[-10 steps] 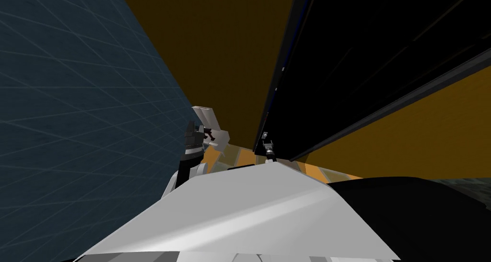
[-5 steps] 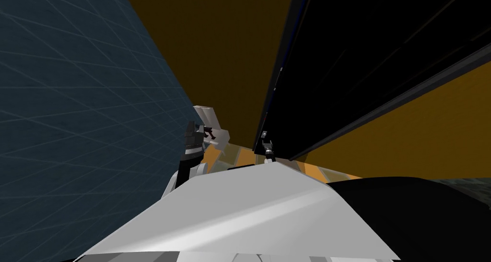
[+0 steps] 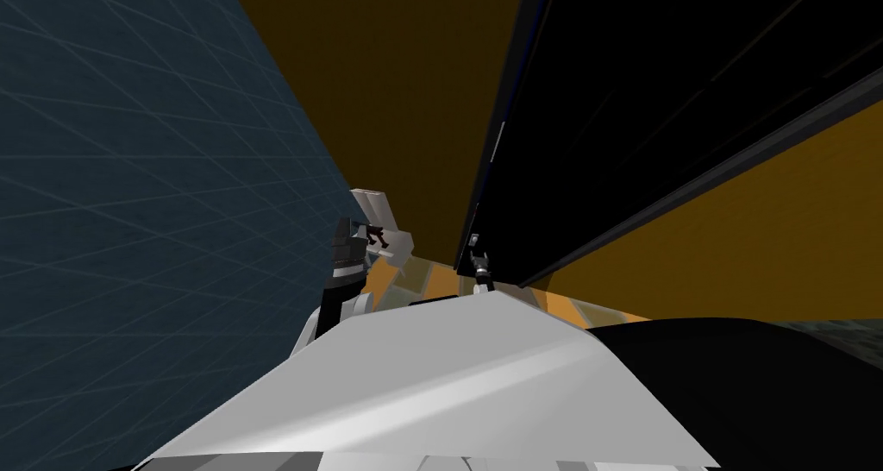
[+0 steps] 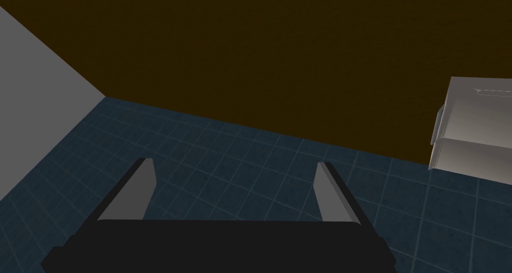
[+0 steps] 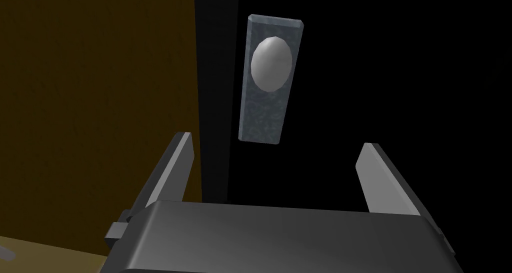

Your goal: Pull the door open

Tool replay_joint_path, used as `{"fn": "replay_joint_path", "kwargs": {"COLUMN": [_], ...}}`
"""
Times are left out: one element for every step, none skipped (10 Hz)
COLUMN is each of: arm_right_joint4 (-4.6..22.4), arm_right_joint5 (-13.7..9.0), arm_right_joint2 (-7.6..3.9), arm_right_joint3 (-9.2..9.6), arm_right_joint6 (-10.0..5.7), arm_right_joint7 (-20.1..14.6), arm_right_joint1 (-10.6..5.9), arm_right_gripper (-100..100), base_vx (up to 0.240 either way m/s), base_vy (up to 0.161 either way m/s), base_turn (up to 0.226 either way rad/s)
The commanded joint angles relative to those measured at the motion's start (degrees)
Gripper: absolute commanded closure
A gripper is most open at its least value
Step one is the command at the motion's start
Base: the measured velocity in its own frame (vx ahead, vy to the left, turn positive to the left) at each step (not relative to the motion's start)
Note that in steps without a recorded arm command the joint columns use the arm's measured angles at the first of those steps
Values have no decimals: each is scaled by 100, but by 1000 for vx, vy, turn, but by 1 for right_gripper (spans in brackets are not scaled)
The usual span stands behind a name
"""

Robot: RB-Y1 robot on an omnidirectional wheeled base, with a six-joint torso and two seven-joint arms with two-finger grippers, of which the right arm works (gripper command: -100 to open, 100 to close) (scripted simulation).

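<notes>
Right claw [image 5: 276,140] gapes apart, knob [image 5: 271,63] just ahead (small, rounded). Closes off-centre and I reckon it slips right off mid-pull.

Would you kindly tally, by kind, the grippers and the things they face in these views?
Grippers: 2 (left gripper, right gripper, both open)
Doors: 1 (black door)
Knobs: 1 (grey knob)
Backplates: 1 (grey backplate)
Boxes: 1 (white box-like object)
Total: 6
</notes>
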Motion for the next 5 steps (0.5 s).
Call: {"fn": "replay_joint_path", "kwargs": {"arm_right_joint4": [-26, -5, 26, 37, 64], "arm_right_joint5": [-84, -50, -79, -87, -106], "arm_right_joint2": [17, 8, -74, -105, -176], "arm_right_joint3": [39, 23, 5, -2, -20], "arm_right_joint6": [21, 10, -21, -34, -63], "arm_right_joint7": [-192, -111, -226, -259, -336], "arm_right_joint1": [-7, -12, 26, 41, 75], "arm_right_gripper": [-100, -100, -100, -100, -100], "base_vx": [-57, -25, 100, 153, 171], "base_vy": [-10, -5, 6, 12, -6], "base_turn": [16, 3, 87, 77, 66]}}
